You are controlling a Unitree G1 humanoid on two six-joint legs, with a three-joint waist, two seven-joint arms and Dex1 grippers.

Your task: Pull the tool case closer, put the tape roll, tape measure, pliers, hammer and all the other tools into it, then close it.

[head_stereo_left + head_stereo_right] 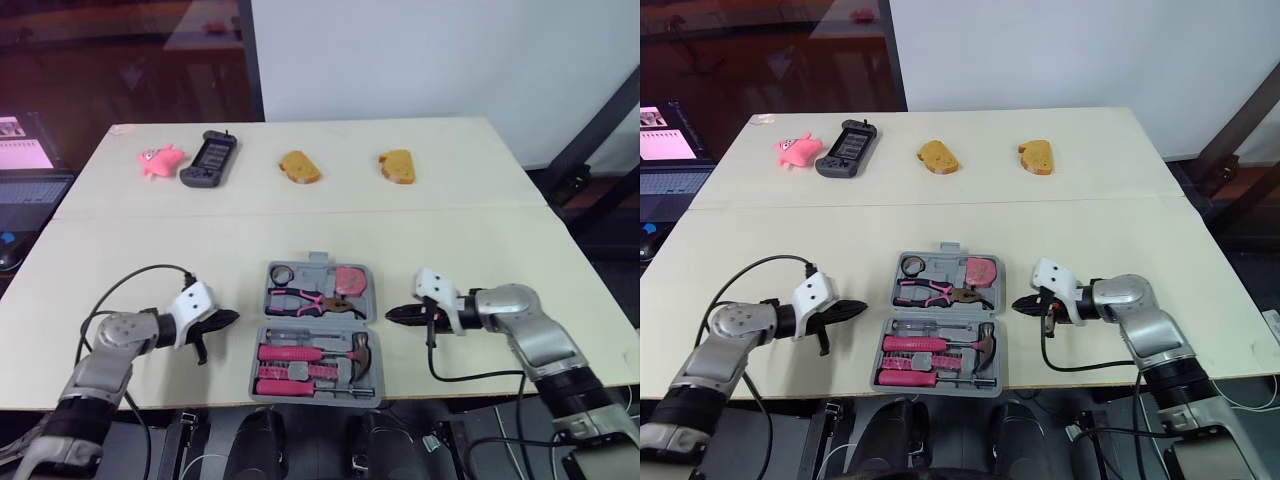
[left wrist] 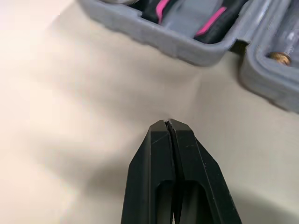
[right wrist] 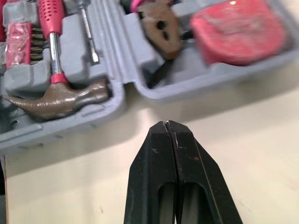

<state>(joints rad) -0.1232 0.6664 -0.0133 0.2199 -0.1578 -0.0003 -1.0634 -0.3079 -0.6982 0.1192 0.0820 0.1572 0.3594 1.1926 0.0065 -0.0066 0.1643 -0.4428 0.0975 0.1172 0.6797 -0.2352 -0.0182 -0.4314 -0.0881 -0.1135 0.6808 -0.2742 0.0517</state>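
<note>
I'm seeing the tool case [image 1: 300, 321] lying open at the table's [image 1: 150, 240] near edge, dead centre. Each half's long side is running left-right, with the carry handle pointing away from me. The hammer [image 1: 315, 353] and pliers [image 1: 310, 300] are lying crosswise inside, heads toward the right. The left gripper [image 1: 228, 318] and right gripper [image 1: 393, 314] are flanking the case, tips aiming at it, both pinched fully together with nothing in them. Lots of bare table is stretching beyond the case, with barely any room nearer.
</note>
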